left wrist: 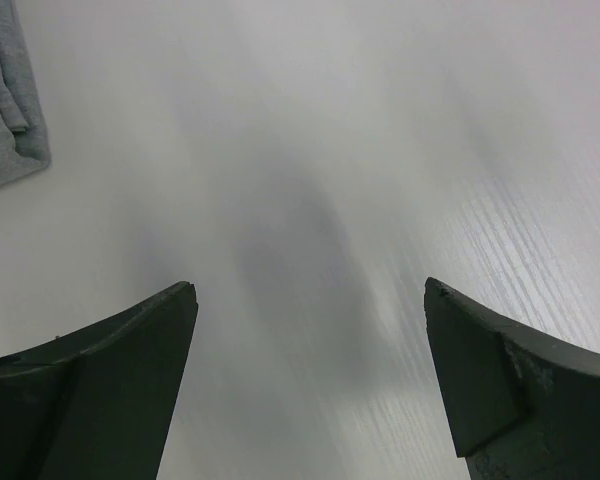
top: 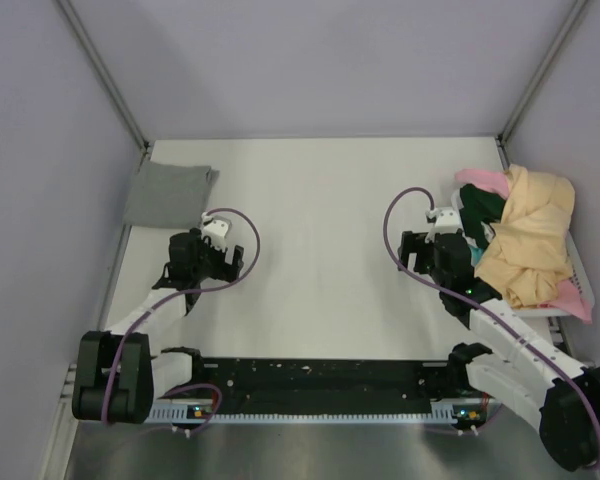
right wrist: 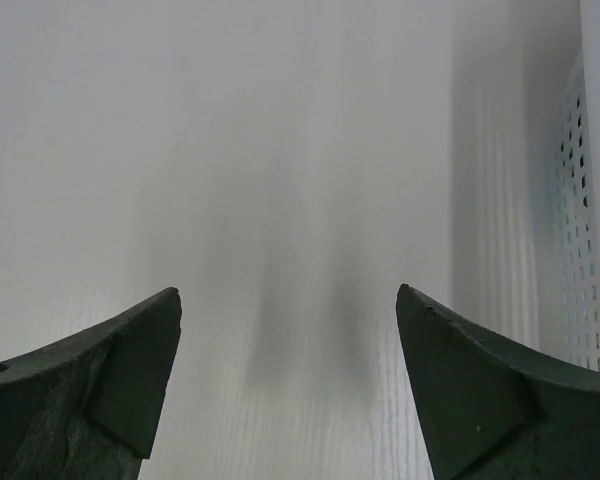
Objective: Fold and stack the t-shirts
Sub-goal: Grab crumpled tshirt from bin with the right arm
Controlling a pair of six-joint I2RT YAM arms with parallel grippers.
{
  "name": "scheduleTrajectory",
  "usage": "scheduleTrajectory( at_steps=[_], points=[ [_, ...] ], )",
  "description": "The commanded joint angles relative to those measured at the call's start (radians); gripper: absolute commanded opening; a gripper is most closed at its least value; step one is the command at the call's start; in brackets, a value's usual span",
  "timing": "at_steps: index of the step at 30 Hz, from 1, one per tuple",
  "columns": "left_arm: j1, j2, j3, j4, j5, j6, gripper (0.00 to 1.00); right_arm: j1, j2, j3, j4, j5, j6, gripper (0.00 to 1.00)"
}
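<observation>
White table (top: pixel 320 200) runs from the arm bases at the near edge out to the pale lilac walls (top: pixel 320 60). Closest to me, a black rail (top: pixel 310 378) spans the gap between the two bases.

Further out, I see the left gripper (left wrist: pixel 310 290) over bare tabletop on the left side, its jaws spread wide with nothing between them. The right gripper (right wrist: pixel 288 292) sits over the table on the right, jaws equally wide apart and empty, and the wall of a white perforated basket (right wrist: pixel 580 200) stands just beside it on its right.

Beyond the left gripper, the grey t-shirt (top: pixel 168 195) lies folded flat by the far-left corner; its edge shows at the upper left of the left wrist view. Across the table, the other shirts are heaped in the basket at the right edge: the pale yellow-peach t-shirt (top: pixel 530 240) crumpled on top, the pink t-shirt (top: pixel 483 180) peeking out behind and below, and the dark green t-shirt (top: pixel 483 208) on the pile's left side, nearest the right gripper.
</observation>
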Motion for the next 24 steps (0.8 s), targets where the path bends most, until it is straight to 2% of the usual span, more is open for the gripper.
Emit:
scheduleTrajectory(
  at_steps=[1,5,6,7,8,10,13,15,17,18,21,24],
  points=[
    [0.004,-0.005,0.022,0.033,0.017,-0.008,0.99,-0.014,0.000,0.006,0.042,0.014,-0.013,0.87],
    [0.006,-0.014,0.022,0.021,0.031,0.017,0.99,-0.013,-0.004,-0.002,0.062,0.052,-0.007,0.88],
    [0.006,-0.016,0.025,0.016,0.032,0.026,0.99,-0.013,-0.012,-0.008,0.080,0.088,0.022,0.90],
    [0.004,-0.020,0.034,0.005,0.031,0.035,0.99,-0.014,-0.023,-0.019,0.110,0.134,0.057,0.99],
    [0.006,-0.023,0.053,-0.020,0.032,0.072,0.99,-0.014,-0.032,-0.025,0.135,0.132,0.073,0.99],
    [0.009,-0.028,0.128,-0.121,0.008,0.099,0.99,-0.013,-0.058,0.013,0.123,0.044,0.061,0.99],
    [0.009,-0.013,0.267,-0.312,0.075,0.207,0.99,-0.013,-0.090,0.102,0.089,-0.051,0.047,0.99],
    [0.009,-0.005,0.341,-0.398,0.142,0.241,0.99,-0.014,-0.089,0.185,0.022,-0.076,0.028,0.99],
    [0.009,0.009,0.427,-0.493,0.192,0.290,0.99,-0.040,-0.047,0.336,-0.120,-0.014,0.021,0.99],
    [0.009,0.013,0.453,-0.549,0.201,0.293,0.99,-0.065,-0.009,0.399,-0.198,0.041,0.037,0.96],
    [0.009,0.024,0.507,-0.636,0.213,0.297,0.99,-0.224,0.098,0.556,-0.400,0.178,0.126,0.69],
    [0.009,0.006,0.476,-0.630,0.218,0.304,0.99,-0.492,0.140,0.577,-0.409,0.015,0.263,0.64]
  ],
)
